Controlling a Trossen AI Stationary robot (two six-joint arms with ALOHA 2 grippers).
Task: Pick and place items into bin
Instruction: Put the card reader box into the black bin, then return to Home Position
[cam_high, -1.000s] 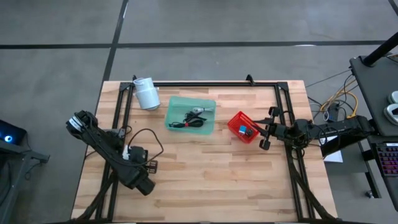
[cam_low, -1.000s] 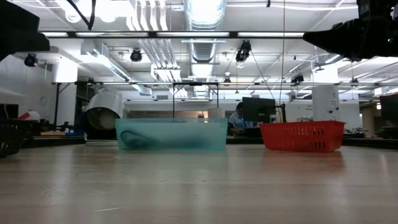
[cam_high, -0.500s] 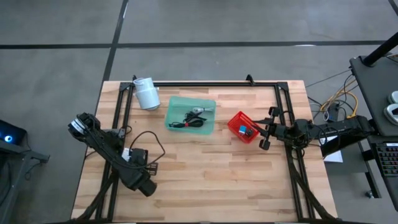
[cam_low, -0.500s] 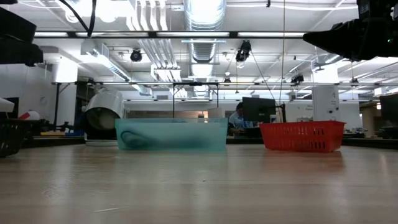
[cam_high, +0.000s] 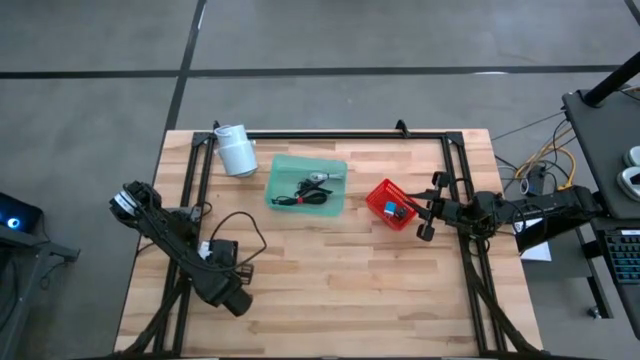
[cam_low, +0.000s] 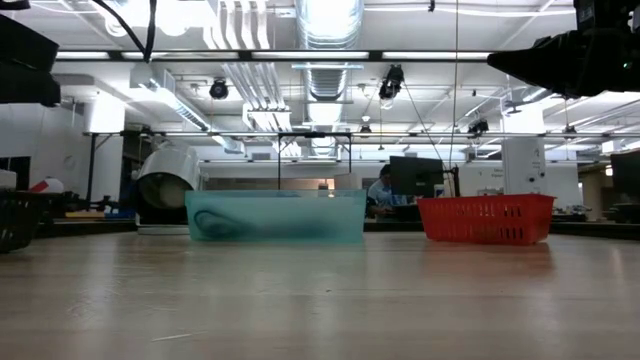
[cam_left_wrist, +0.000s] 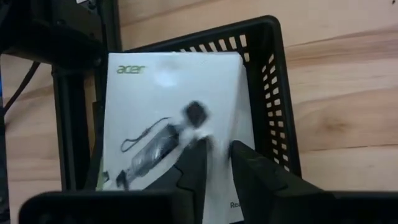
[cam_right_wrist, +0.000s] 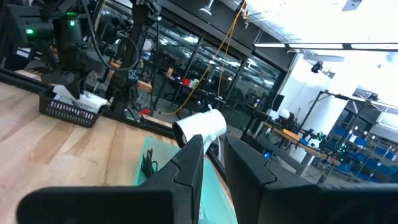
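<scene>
The left end effector (cam_left_wrist: 216, 146) hangs over a black basket (cam_left_wrist: 273, 93) near the front left of the surface. Its fingers stand a narrow gap apart with nothing gripped, just above a white printed packet (cam_left_wrist: 168, 93) lying flat in that basket. Farther back on the right, the right end effector (cam_right_wrist: 213, 146) hovers beside a red basket (cam_high: 378, 190), its fingers likewise narrowly parted and empty. A small blue block (cam_high: 397, 211) sits in the red basket. Just left of that basket is the green bin (cam_high: 282, 165), which holds black cables (cam_high: 305, 197) and a silver cable (cam_high: 318, 179). Beyond the bin, near the far left corner, lies a white jug (cam_high: 236, 150).
</scene>
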